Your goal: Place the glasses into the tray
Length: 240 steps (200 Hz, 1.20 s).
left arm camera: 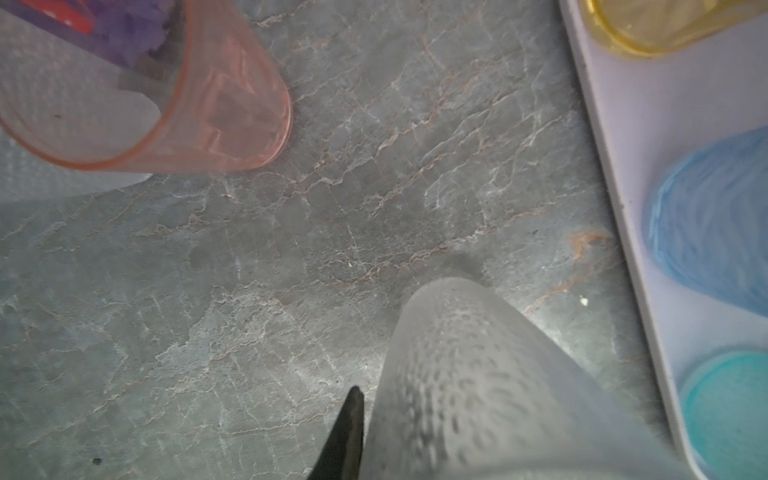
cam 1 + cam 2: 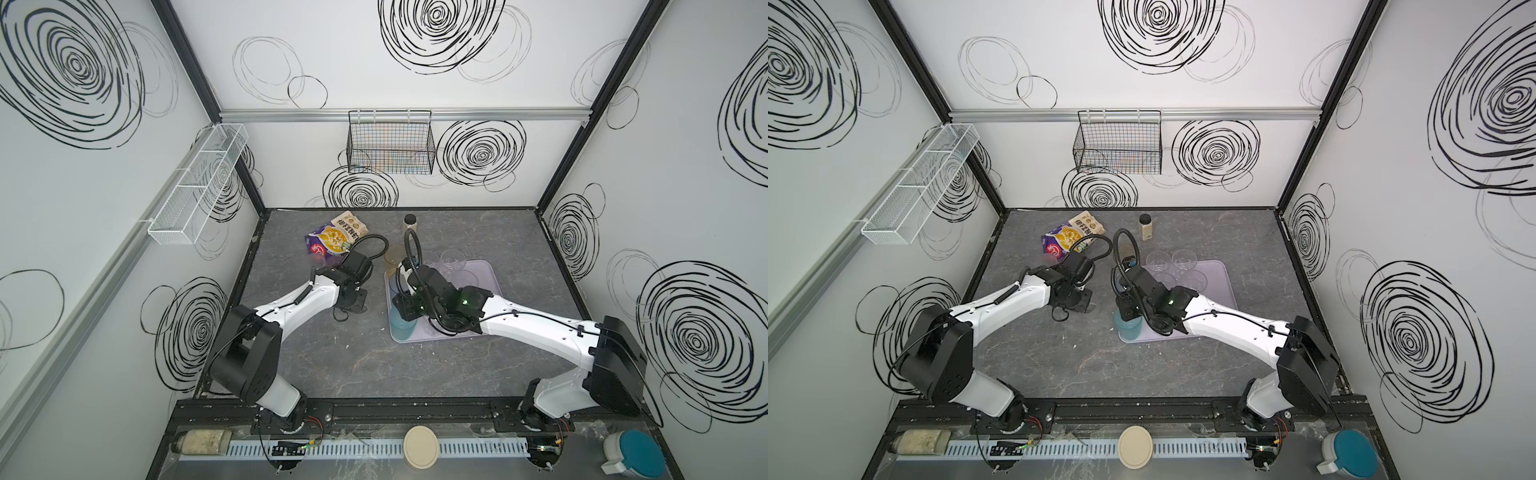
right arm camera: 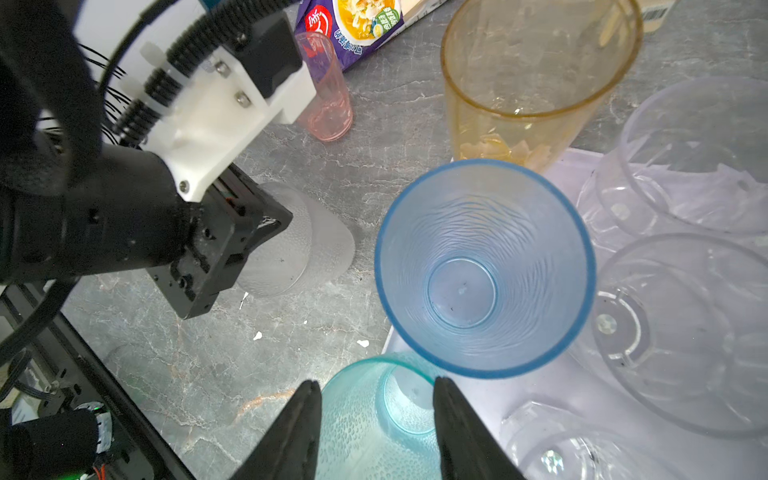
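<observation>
The right hand [image 3: 375, 382] is part open over a teal glass [image 3: 365, 424] at the lavender tray's [image 2: 1219, 295] near-left corner, apparently about to grasp it. Just left, the left hand [image 3: 224, 257] caps a frosted glass [image 3: 299, 249] standing on the tabletop [image 2: 332, 365], its grip impossible to judge. The likely next move is a clean lift across into the tray.
</observation>
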Tool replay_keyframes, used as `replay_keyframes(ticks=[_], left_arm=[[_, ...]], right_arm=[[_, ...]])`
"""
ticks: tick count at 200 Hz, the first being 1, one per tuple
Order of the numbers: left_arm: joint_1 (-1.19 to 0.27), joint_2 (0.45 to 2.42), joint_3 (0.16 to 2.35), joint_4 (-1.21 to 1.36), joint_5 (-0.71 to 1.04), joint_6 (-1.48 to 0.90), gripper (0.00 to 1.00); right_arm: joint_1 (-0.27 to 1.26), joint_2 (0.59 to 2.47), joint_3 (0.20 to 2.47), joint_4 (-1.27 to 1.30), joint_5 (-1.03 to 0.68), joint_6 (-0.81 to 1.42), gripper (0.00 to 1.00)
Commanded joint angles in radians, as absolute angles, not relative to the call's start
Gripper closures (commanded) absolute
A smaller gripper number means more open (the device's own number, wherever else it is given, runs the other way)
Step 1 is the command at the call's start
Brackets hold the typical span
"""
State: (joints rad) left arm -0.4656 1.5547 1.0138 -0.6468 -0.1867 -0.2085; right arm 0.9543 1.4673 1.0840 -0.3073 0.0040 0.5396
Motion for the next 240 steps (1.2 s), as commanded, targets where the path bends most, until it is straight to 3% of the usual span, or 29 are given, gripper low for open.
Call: replay_keyframes(ticks=[1, 38, 87, 131, 152, 178, 240], left_arm=[[-0.473, 1.555, 1.057, -0.661, -0.21, -0.199, 0.69], [-0.473, 1.496, 1.099, -0.677, -0.208, -0.198, 0.54], [-0.45, 1.323, 1.117, -0.653, -0.191, -0.208, 0.45], [-0.236, 1.012, 0.829, -0.328, -0.046, -0.354, 0.37], [-0.152, 0.875, 0.722, -0.249, -0.086, -0.358, 0.32], [-0.129, 0.809, 0.682, -0.251, -0.168, -0.321, 0.3], [-0.182, 0.802, 0.573, -0.168, -0.125, -0.402, 0.3]], right_arm=[[0.95, 1.437, 1.077, -0.296, 0.018, 0.548, 0.51], [0.95, 1.439, 1.099, -0.306, 0.029, 0.536, 0.51], [0.97, 1.461, 1.226, -0.39, 0.084, 0.497, 0.51], [1.016, 1.582, 1.337, -0.405, 0.088, 0.481, 0.51], [1.031, 1.661, 1.395, -0.416, 0.091, 0.467, 0.5], [1.038, 1.764, 1.485, -0.457, 0.095, 0.453, 0.5], [1.054, 2.055, 1.81, -0.676, 0.169, 0.427, 0.5]])
